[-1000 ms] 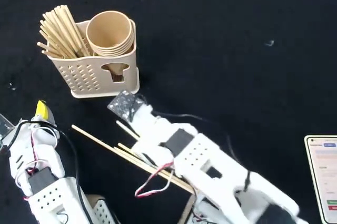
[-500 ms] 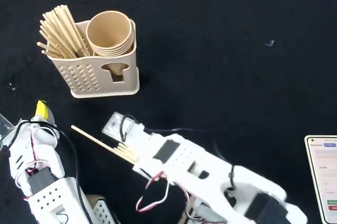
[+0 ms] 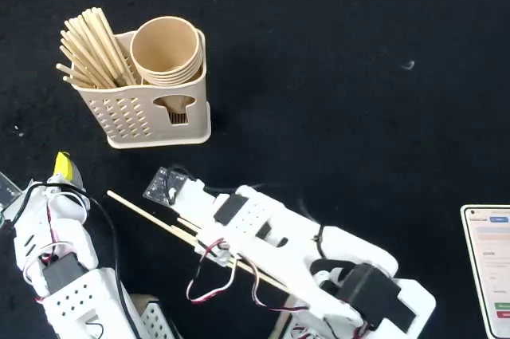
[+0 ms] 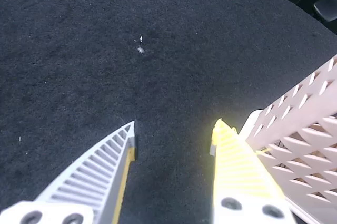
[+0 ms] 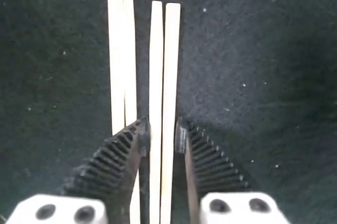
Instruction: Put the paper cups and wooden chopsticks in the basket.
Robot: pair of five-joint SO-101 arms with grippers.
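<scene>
- Black cloth (image 3: 358, 132) covered the table in the high view. The basket (image 3: 155, 120) sat far left, already holding paper cups (image 3: 166, 50) and bundled chopsticks (image 3: 89, 45). The loose chopsticks (image 3: 135, 206) lay flat nearer the arms, with the right arm over them.
- Left wrist view: the left gripper (image 4: 174, 132) was spread wide and empty over bare cloth, just beside the basket wall.
- Right wrist view: the right gripper (image 5: 160, 129) was pinched on two loose chopsticks, with two more just beside them. They look light, stiff and smooth, so I'd guess they pivot easily. Mid-length seems the safest place to grab.
</scene>
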